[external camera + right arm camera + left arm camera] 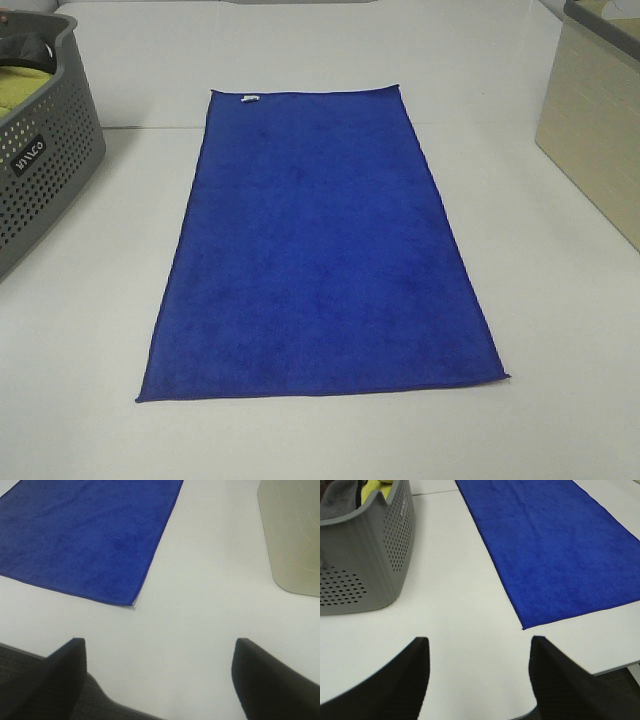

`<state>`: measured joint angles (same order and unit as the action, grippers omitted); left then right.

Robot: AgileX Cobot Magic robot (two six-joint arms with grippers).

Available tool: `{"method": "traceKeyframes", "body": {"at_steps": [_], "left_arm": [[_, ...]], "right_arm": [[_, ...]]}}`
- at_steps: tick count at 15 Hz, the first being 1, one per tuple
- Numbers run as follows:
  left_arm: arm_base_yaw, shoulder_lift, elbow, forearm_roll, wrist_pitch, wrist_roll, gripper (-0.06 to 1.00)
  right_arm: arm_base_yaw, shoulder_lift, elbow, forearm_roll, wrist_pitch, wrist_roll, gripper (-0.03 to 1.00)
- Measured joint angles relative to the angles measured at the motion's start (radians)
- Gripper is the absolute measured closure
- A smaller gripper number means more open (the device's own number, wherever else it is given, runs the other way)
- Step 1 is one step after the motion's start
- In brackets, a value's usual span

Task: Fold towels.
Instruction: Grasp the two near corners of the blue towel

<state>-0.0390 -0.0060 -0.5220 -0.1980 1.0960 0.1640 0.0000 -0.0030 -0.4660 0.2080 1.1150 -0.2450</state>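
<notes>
A royal-blue towel (320, 250) lies flat and spread out lengthwise in the middle of the white table, with a small white tag (248, 98) at its far edge. It also shows in the left wrist view (555, 545) and the right wrist view (85, 535). Neither gripper shows in the exterior high view. My left gripper (477, 650) is open and empty, above the table's front edge, short of the towel's near left corner. My right gripper (160, 650) is open and empty, above the front edge, short of the near right corner.
A grey perforated basket (40, 150) stands at the left, holding a yellow-green cloth (25, 90); it shows in the left wrist view (365, 565) too. A beige bin (600, 130) stands at the right, also in the right wrist view (295, 535).
</notes>
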Motion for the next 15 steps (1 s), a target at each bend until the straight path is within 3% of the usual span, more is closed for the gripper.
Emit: {"method": "traceKeyframes", "body": {"at_steps": [15], "left_arm": [[0.0,0.0,0.0,0.0,0.0,0.0,0.37]], "right_arm": [[0.0,0.0,0.0,0.0,0.0,0.0,0.19]]}}
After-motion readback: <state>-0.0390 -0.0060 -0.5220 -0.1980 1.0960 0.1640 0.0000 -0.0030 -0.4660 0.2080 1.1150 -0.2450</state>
